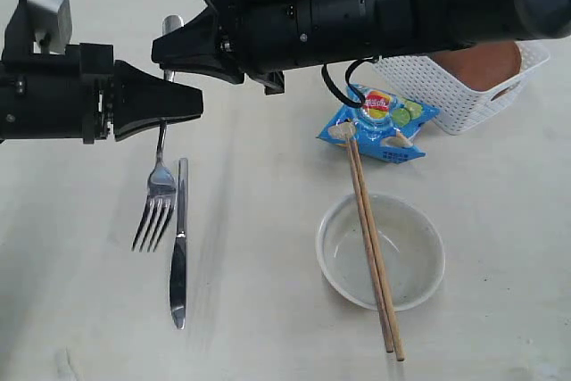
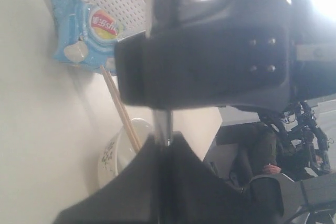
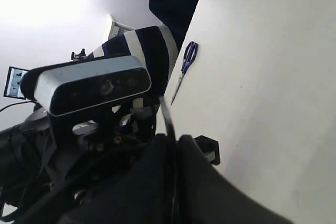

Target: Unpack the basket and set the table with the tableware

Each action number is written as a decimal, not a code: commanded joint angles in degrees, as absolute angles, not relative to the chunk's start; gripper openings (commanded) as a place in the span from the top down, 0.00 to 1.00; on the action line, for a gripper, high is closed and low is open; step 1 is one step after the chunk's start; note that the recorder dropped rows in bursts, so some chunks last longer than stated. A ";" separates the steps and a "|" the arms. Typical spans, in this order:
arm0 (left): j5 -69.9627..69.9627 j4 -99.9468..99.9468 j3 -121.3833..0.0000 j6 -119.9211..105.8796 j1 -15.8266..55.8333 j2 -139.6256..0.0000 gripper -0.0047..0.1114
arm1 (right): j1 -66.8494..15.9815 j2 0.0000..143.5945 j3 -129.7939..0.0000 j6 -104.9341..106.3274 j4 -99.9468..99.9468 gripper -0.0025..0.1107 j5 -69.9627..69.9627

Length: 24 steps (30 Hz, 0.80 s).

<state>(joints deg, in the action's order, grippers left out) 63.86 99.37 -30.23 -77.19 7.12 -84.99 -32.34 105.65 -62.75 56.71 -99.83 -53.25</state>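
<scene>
Evidently your left gripper [image 1: 183, 103] and right gripper [image 1: 169, 51] both pinch the fork [image 1: 159, 186] at upper left, likely a handover so it lands beside the knife [image 1: 179, 247].

Basket [image 1: 473, 95] partly behind right arm [image 1: 401, 6]; fork [image 1: 161, 186] handle part-hidden by left pincer [image 1: 192, 103].

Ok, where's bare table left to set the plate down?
In the exterior view, the widest bare table lies between the knife and the bowl; more left of the fork and right of the bowl. Crowded: chopsticks span the bowl up to the snack bag beside the basket, and the left arm and right arm hang over the fork's handle.
</scene>
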 commanded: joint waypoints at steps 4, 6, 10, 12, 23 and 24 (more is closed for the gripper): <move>65.20 99.95 -30.38 -76.38 7.38 -84.74 0.96 | -32.11 105.72 -62.57 57.69 -99.95 0.98 -54.07; 66.22 99.95 -30.38 -76.38 7.38 -84.74 0.95 | -32.11 105.72 -62.57 57.69 -99.95 0.98 -54.07; 67.03 99.95 -30.38 -76.10 7.38 -84.74 0.79 | -32.11 105.72 -62.57 57.69 -99.95 0.98 -54.07; 67.49 99.95 -30.38 -75.94 7.38 -84.74 0.68 | -32.11 105.72 -62.57 57.68 -99.95 0.98 -54.17; 69.19 99.95 -30.38 -73.77 7.25 -84.74 0.58 | -29.37 105.72 -62.57 57.16 -99.95 0.98 -58.04; 69.19 99.95 -30.38 -73.49 7.25 -84.74 0.58 | -28.53 105.72 -62.57 56.74 -99.95 0.98 -59.49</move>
<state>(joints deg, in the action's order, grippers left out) 68.11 99.38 -30.23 -74.70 7.12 -84.99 -30.72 105.65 -62.75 57.27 -99.72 -55.95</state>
